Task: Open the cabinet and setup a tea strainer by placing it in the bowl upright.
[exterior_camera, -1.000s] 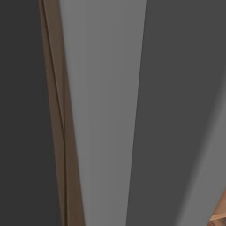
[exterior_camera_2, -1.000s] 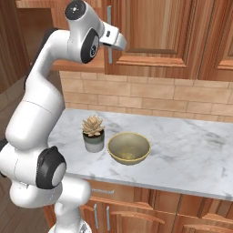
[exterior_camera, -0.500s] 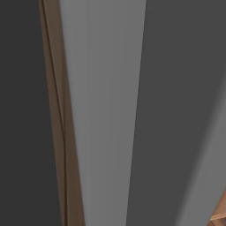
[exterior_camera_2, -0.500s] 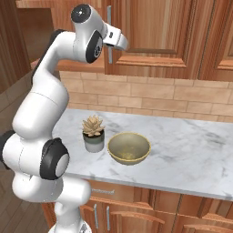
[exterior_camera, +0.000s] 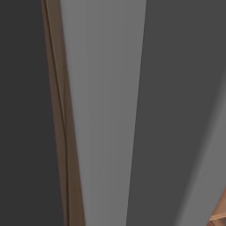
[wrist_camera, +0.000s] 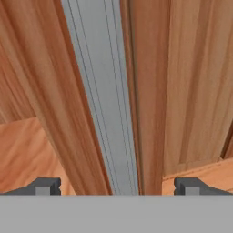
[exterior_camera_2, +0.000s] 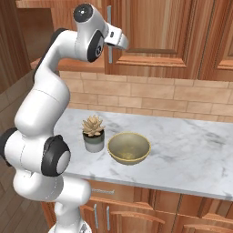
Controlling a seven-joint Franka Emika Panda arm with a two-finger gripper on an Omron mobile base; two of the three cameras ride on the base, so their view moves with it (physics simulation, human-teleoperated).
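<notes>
Kitchen: wooden cabinets (exterior_camera_2: 150,41), marble counter (exterior_camera_2: 191,145)

arm: I see the upper links have swung a little to the right and the elbow has risen since a second ago | gripper (wrist_camera: 116,185): has eased closer to the cabinet door handle (wrist_camera: 102,104), the bar now between its wide-apart tips | base cameras: no shift

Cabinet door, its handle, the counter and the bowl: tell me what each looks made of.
Cabinet door: reddish wood with visible grain. Handle: pale grey bar, probably brushed metal. Counter: white with grey veins, marble-like. Bowl: dull yellowish, smooth; ceramic or metal, unclear.
</notes>
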